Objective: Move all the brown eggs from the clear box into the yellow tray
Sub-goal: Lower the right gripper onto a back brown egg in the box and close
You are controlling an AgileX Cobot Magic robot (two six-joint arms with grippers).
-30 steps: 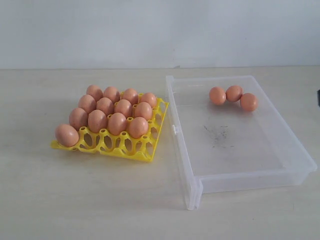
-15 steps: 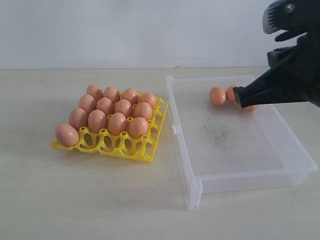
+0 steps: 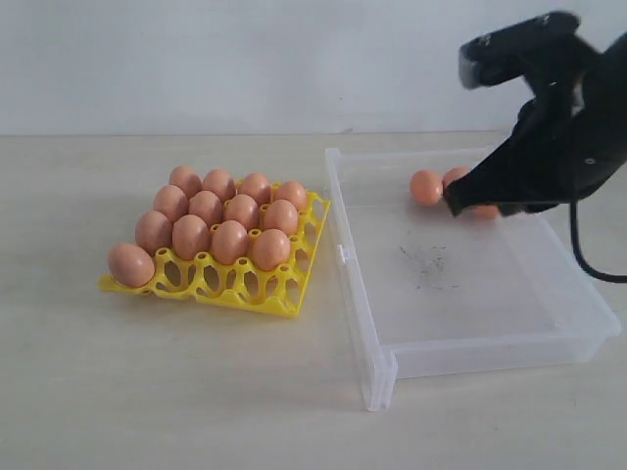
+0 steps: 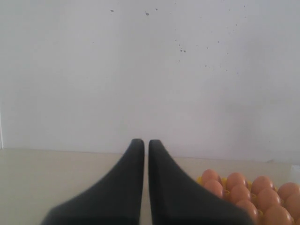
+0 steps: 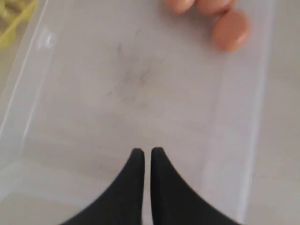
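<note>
The yellow tray (image 3: pixel 245 289) on the left holds several brown eggs (image 3: pixel 229 241), its front row nearly bare. Three more brown eggs (image 3: pixel 426 186) lie at the back of the clear box (image 3: pixel 490 345); two are partly hidden behind my right gripper (image 3: pixel 453 204), which hangs shut well above the box, short of them. In the right wrist view, the shut right gripper (image 5: pixel 146 150) is over the box floor (image 5: pixel 140 89), with the loose eggs (image 5: pixel 230 30) ahead of it. The left gripper (image 4: pixel 146 140) is shut and holds nothing, with tray eggs (image 4: pixel 236 180) off to one side.
Tray and box stand side by side on a pale table (image 3: pixel 196 392) before a white wall. The box's low walls (image 3: pixel 355 284) rise round the loose eggs. A black cable (image 3: pixel 588 266) hangs from the right arm over the box's right side.
The right arm came into view from the right and has moved left over the back of the box, now covering part of the loose eggs. Eggs, tray and box have not moved.
</note>
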